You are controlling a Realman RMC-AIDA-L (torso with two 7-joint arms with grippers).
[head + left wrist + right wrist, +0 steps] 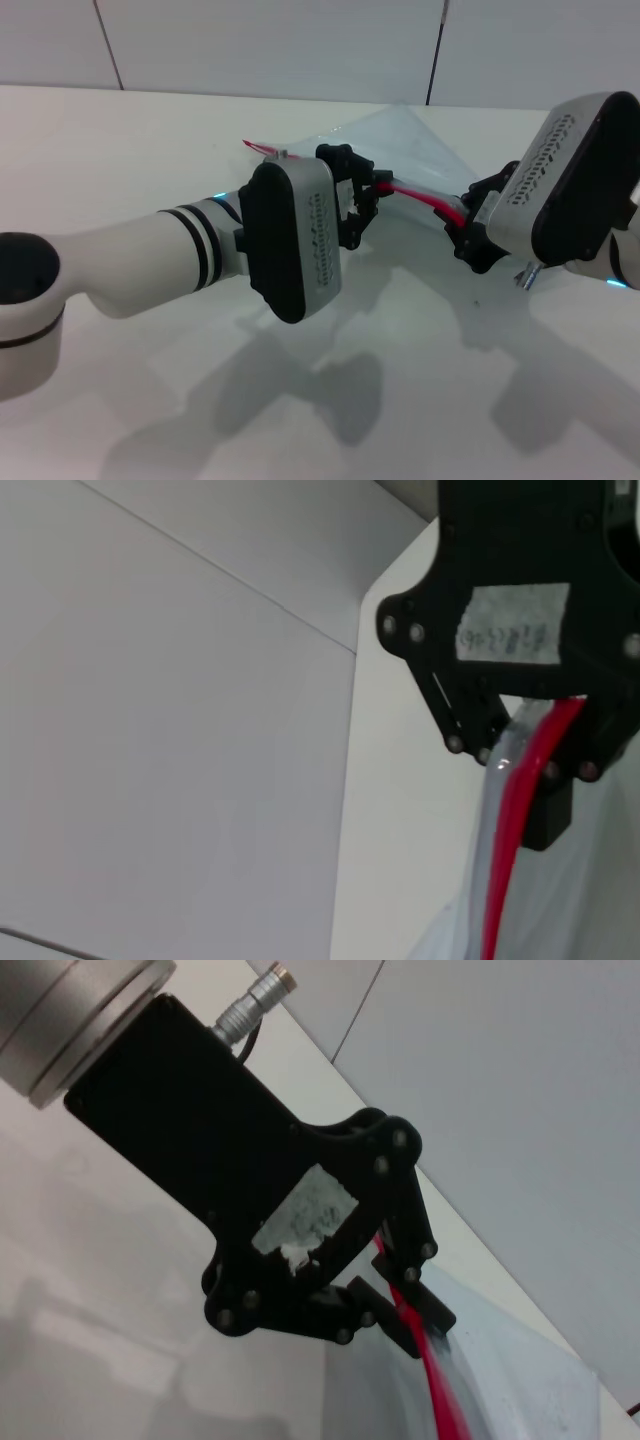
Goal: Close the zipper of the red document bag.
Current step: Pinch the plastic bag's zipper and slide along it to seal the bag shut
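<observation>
The red document bag (420, 145) is a translucent pouch held up off the white table near the back. Its zipper (425, 198) is a thin red strip stretched between my two grippers, and a short red end (258, 147) pokes out past the left wrist housing. My left gripper (378, 190) is shut on the zipper around its middle. My right gripper (466, 225) is shut on the zipper's right end. Each wrist view shows black fingers pinching the red zipper (510, 810) (440, 1385), with clear bag (575, 900) hanging below. The slider is hidden.
The white table (150, 130) stretches wide to the left and front, with arm shadows on it. A pale panelled wall (280, 40) stands behind the table's back edge. A metal connector (526, 277) sticks out under the right wrist.
</observation>
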